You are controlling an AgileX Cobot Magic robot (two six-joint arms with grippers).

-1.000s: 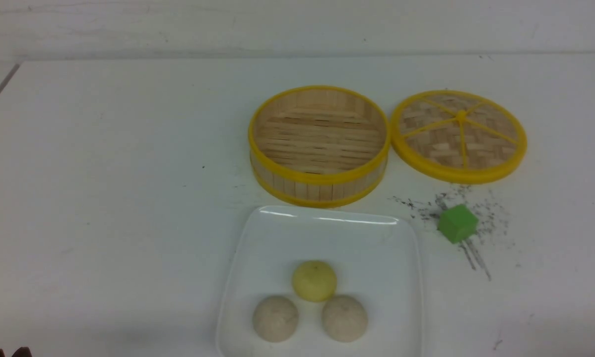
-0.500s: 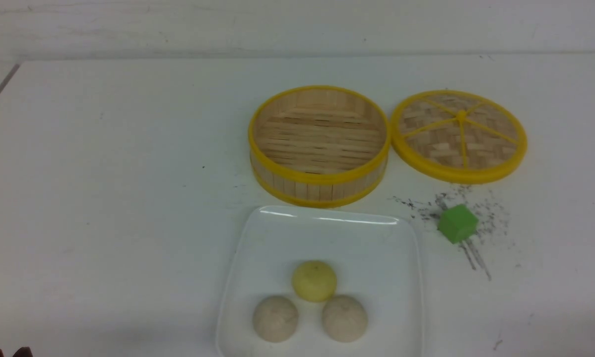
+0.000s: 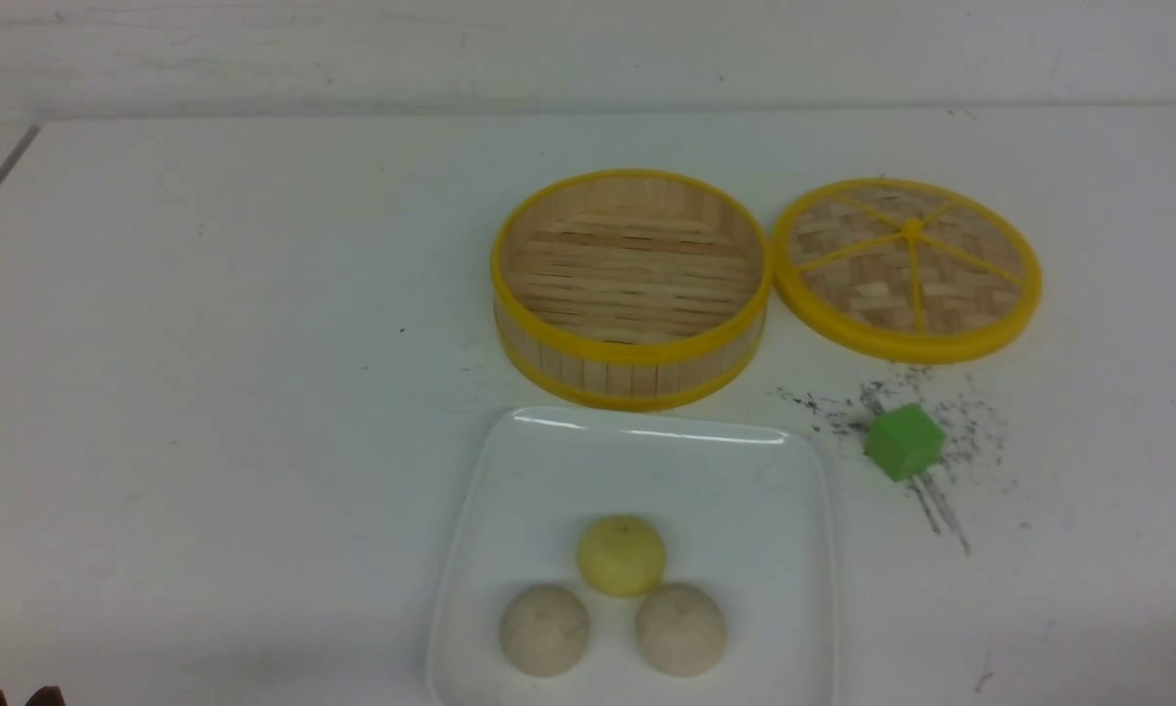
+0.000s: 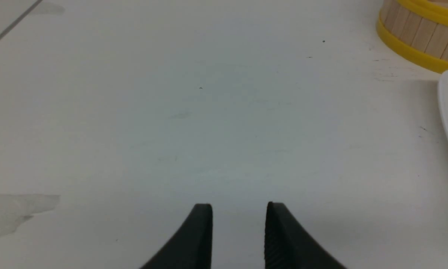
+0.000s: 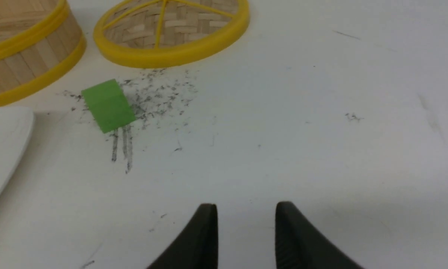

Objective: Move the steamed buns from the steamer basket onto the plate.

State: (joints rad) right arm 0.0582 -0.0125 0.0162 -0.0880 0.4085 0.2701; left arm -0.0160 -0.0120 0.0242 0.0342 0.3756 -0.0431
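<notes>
The left gripper [image 4: 238, 209] shows two black, wedge-shaped fingers [image 4: 201, 239], one ribbed on its inner face, standing apart with nothing between them over bare white table [image 4: 209, 123]. The right gripper [image 5: 246, 209] has the same dark tapered fingers, likewise parted and empty, above a smooth white surface flecked with fine grey scuffs [image 5: 156, 97].

Near the right gripper lies a matte green cube [image 3: 903, 442], sitting among those dark marks. Beyond it rests a flat round lid [image 3: 907, 267] of woven bamboo strips, rimmed in thick yellow with thin yellow spokes meeting at a hub.

Just beside the lid stands the steamer basket [image 3: 631, 284], a round tub of upright pale wooden slats bound by yellow bands top and bottom, its slatted floor bare.

In front of the basket is the plate [image 3: 646, 461], glossy white, square with rounded corners and a shallow raised rim. All three steamed buns [image 3: 620, 600] sit on its near half in a close triangle: a smooth pale yellow dome [image 3: 621, 555] behind two speckled beige domes [image 3: 544, 630] [image 3: 681, 629].
</notes>
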